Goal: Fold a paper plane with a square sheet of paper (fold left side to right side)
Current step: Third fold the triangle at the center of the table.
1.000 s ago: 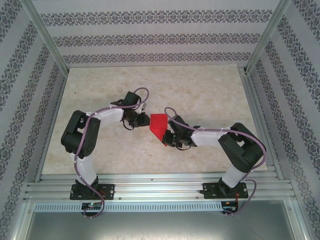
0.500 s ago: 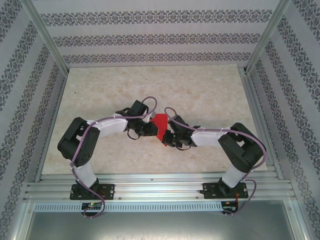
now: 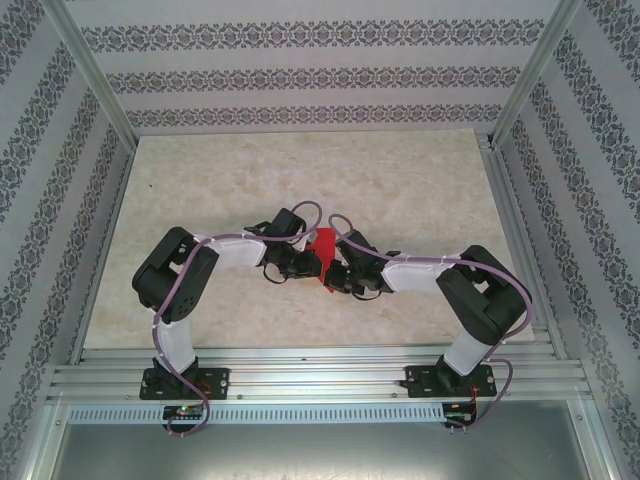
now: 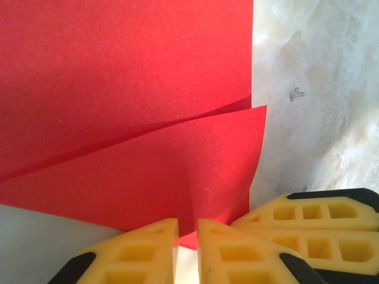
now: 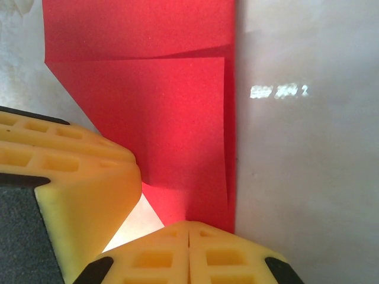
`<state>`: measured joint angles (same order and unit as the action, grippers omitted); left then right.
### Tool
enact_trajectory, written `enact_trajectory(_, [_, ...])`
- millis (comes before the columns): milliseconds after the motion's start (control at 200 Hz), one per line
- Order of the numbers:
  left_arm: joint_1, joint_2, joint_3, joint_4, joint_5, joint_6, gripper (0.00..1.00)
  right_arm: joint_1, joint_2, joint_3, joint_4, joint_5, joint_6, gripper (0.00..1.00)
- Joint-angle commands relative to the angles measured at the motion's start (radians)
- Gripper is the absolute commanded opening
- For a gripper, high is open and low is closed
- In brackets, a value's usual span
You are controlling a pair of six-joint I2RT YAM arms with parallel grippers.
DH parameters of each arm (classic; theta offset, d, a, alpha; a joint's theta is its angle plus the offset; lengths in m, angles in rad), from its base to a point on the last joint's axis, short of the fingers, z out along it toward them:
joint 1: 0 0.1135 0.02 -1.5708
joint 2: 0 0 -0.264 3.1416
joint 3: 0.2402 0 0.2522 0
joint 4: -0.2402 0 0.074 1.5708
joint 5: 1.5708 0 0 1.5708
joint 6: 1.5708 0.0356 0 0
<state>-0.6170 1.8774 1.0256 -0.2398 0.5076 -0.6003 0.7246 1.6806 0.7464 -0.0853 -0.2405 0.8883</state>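
square sheet of paper (image 3: 322,243) sits mid table (image 3: 420,190). left gripper (image 4: 187,229) presses on its folded left flap. right gripper (image 5: 188,229) is clenched, probably pinning the near edge so the crease stays put.

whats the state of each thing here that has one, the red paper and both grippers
thin bright red paper sheet: partly folded, layers overlapping, held down by the right gripper
left gripper with yellow fingers: slightly open, not gripping the paper
right gripper with yellow fingers: shut on the paper's edge
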Motion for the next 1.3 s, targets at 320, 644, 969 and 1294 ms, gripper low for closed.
enact_trajectory(320, [0.054, 0.007, 0.069, -0.091, -0.16, 0.063, 0.19, 0.018, 0.077, -0.025, -0.2, 0.038, -0.032, 0.07])
enact_trajectory(644, [0.168, 0.006, 0.062, -0.125, -0.219, 0.127, 0.19, 0.019, 0.082, -0.027, -0.196, 0.036, -0.033, 0.07])
enact_trajectory(969, [0.193, -0.145, 0.035, -0.094, -0.109, 0.16, 0.19, 0.018, 0.085, -0.015, -0.189, 0.028, -0.032, 0.07])
enact_trajectory(1294, [0.076, -0.081, 0.05, -0.03, -0.029, 0.131, 0.19, 0.009, 0.082, -0.01, -0.162, 0.015, -0.027, 0.07])
